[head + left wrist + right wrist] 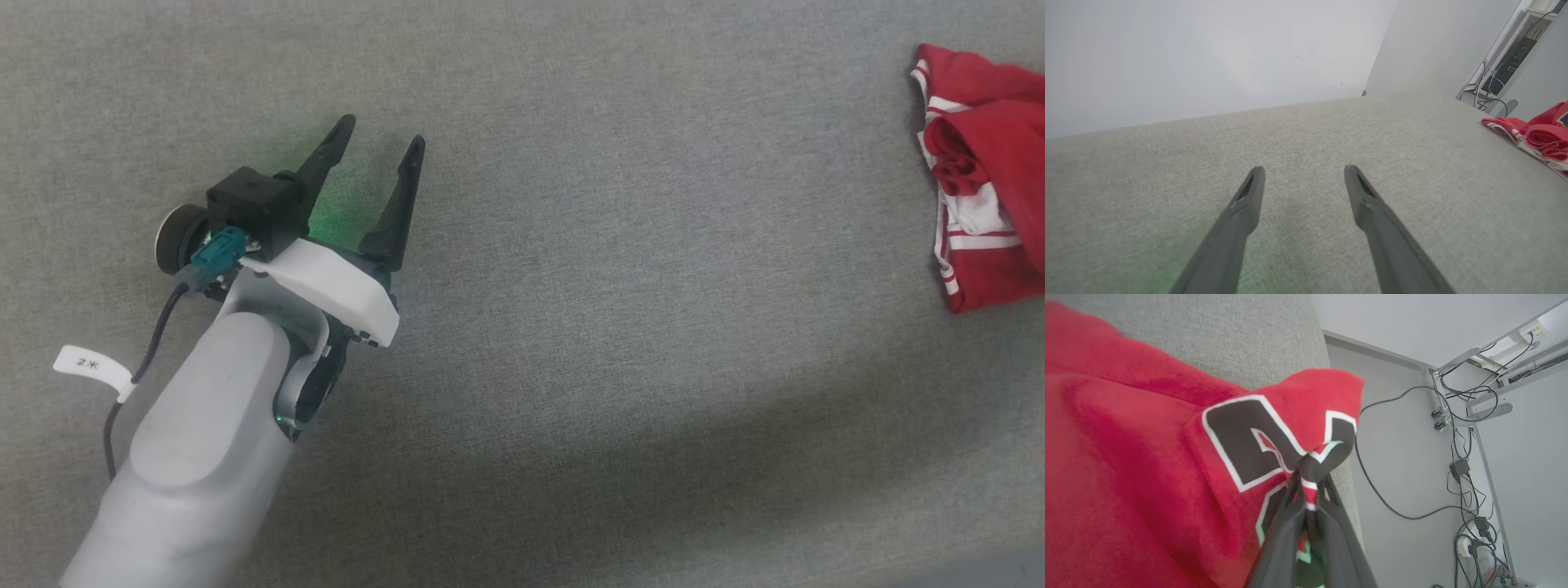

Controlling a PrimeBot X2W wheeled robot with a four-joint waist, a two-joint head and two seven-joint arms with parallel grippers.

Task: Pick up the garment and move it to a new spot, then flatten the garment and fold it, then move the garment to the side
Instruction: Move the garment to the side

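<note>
I see a grey cloth-covered surface (571,245). The garment (984,180) lies crumpled on it, red with white-striped trim, folds piled together, close by the surface's edge.

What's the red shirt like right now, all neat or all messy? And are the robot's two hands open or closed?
garment: bunched up, not flat, not folded, one fold pinched near the dark number.
left gripper: jaws open, holding nothing.
right gripper: jaws shut on the garment.
</note>
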